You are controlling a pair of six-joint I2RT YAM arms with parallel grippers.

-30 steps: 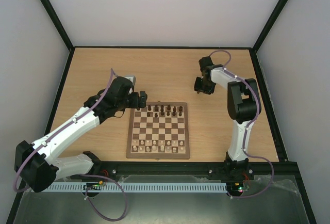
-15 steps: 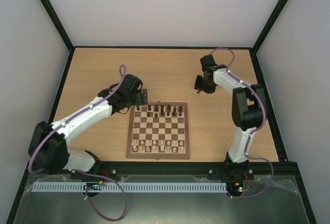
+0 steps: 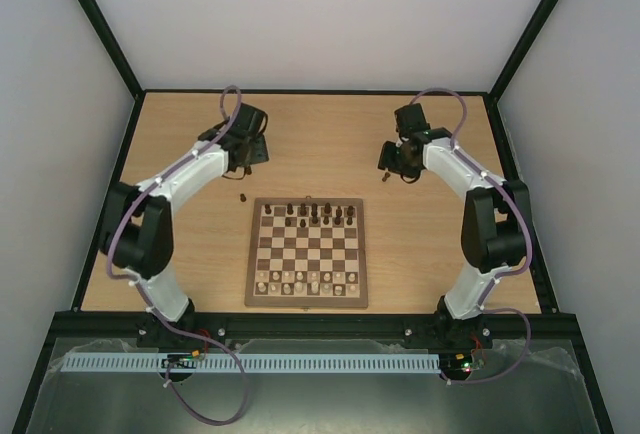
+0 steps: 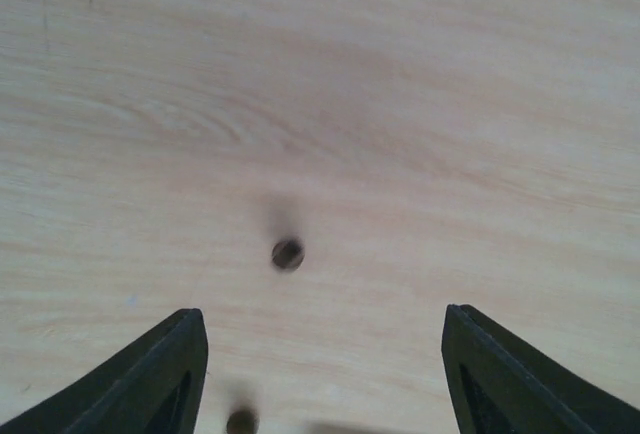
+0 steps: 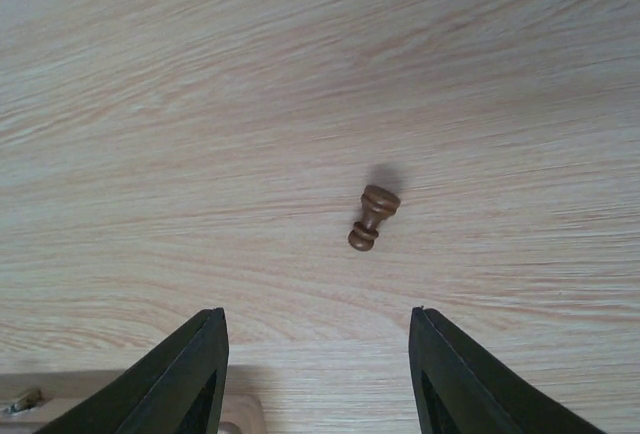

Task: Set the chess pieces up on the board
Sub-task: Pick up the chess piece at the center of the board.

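Note:
The board (image 3: 306,299) lies at the table's middle front. Dark chess pieces (image 3: 313,215) stand on its far rows and pale ones on its near rows. One dark piece (image 3: 241,196) stands on the table left of the board's far corner. My left gripper (image 3: 250,150) is open over the far left table. In its wrist view the gripper (image 4: 320,379) has one dark piece (image 4: 287,254) ahead of it and another (image 4: 241,421) near the left finger. My right gripper (image 3: 396,162) is open and empty, and in its wrist view (image 5: 318,374) a dark piece (image 5: 373,218) lies on its side ahead.
Black frame rails (image 3: 120,164) edge the light wood tabletop, with white walls behind. A pale wooden edge (image 5: 20,399) shows at the bottom left of the right wrist view.
My left arm has swung from the board's far left corner to the far left of the table. My right gripper has barely moved.

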